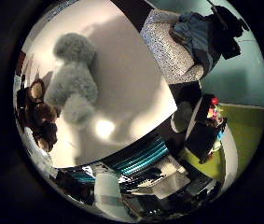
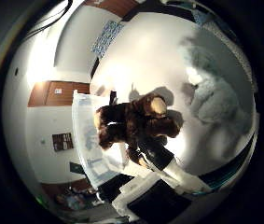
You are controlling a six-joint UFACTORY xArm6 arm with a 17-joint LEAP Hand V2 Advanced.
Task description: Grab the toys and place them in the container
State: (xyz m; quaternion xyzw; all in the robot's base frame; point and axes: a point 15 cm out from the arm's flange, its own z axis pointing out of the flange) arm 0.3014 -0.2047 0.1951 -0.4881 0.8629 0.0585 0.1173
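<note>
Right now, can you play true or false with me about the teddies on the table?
1. A grey teddy lies on the white table. True.
2. The brown teddy is far across the table from the grey one. False: the two lie close together.
3. The robot hand reaches in at the brown teddy. True, its fingers are against the teddy, though I cannot tell if they grip it.
4. The clear container is beside the brown teddy. True.
5. The grey teddy is already in the container. False: it is on the bare table.
</note>
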